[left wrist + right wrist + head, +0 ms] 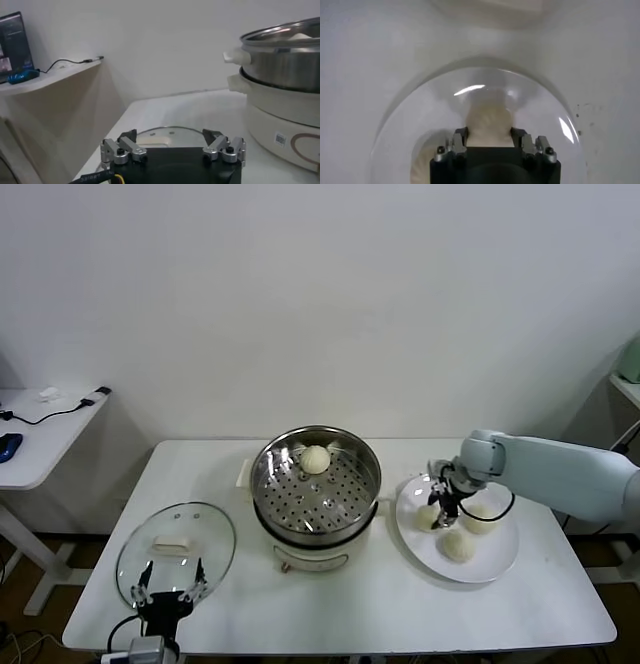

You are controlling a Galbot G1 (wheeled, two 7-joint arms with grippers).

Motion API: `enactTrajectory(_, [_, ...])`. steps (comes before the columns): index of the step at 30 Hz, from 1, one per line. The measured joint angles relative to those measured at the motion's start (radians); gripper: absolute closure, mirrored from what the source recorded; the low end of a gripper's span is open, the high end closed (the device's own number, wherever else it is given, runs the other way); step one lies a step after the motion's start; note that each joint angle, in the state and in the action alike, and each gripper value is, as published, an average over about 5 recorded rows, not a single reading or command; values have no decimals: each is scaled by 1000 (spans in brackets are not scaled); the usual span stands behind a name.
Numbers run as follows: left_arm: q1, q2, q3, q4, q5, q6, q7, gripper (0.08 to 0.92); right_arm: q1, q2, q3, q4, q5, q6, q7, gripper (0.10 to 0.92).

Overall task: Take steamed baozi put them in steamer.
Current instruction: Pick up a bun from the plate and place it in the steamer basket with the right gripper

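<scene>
The steamer [268,484] stands mid-table with one baozi [315,459] on its perforated floor at the back. Three more baozi lie on a white plate [500,566] to its right: the nearest the steamer [427,518], one further right and one in front [458,546]. My right gripper [441,511] is down on the plate, its fingers pressed against both sides of the baozi nearest the steamer [489,122]. The bun rests on the plate [415,115]. My left gripper [168,582] is open and empty, parked low over the glass lid [215,534].
The glass lid with its white handle [150,137] lies on the table's front left, just ahead of my left gripper [170,135]. The steamer's side [285,60] rises to its right. A side desk [40,434] with cables stands at far left.
</scene>
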Motion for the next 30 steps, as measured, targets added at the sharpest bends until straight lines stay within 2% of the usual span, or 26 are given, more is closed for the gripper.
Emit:
enactTrajectory(7, [-4,0,11,-13,2,5,3,177,227,8,-75,71,101,8,-60,431])
enactTrajectory(15, [-7,-1,28,-24,10,5,4,177,443,81,-83,192,309,-45,-45,429])
enactTrajectory(22, [-1,-9,35,-37,14,5,3,177,474,215,-37,245,448,-120,35,431])
enactTrajectory(30, [5,-10,34,-34,19,3,2,177,395,375,-10,222,505,-190,123,431])
